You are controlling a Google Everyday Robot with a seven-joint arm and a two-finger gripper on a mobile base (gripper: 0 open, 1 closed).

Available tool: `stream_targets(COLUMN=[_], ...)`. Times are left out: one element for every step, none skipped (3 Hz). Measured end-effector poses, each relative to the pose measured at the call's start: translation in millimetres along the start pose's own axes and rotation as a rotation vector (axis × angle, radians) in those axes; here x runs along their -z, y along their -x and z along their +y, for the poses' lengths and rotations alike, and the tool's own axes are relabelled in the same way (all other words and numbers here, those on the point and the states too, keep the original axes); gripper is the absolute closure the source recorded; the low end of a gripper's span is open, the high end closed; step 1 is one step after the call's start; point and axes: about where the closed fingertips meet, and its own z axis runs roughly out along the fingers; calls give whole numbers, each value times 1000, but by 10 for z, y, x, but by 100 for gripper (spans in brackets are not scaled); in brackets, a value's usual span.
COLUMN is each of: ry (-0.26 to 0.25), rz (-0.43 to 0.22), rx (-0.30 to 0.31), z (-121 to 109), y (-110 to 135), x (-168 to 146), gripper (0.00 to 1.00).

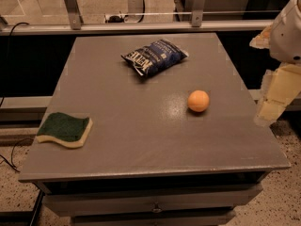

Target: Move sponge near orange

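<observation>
The sponge (65, 129) lies flat at the table's front left corner, dark green top up over pale yellow foam. The orange (198, 100) rests right of the table's middle. My gripper (272, 106) hangs on the white arm at the right edge of the view, beyond the table's right side. It is a little right of the orange and far from the sponge. It holds nothing that I can see.
A blue crinkled snack bag (155, 56) lies at the back middle of the grey table (141, 145). A rail and glass wall run behind the table. Floor and cables lie to the left.
</observation>
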Motion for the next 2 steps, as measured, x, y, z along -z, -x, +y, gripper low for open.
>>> stream_targets(ry=[0,37], rz=[0,-43], rx=[0,61], z=[0,131], y=[0,376], x=[0,-222], gripper=[0,0])
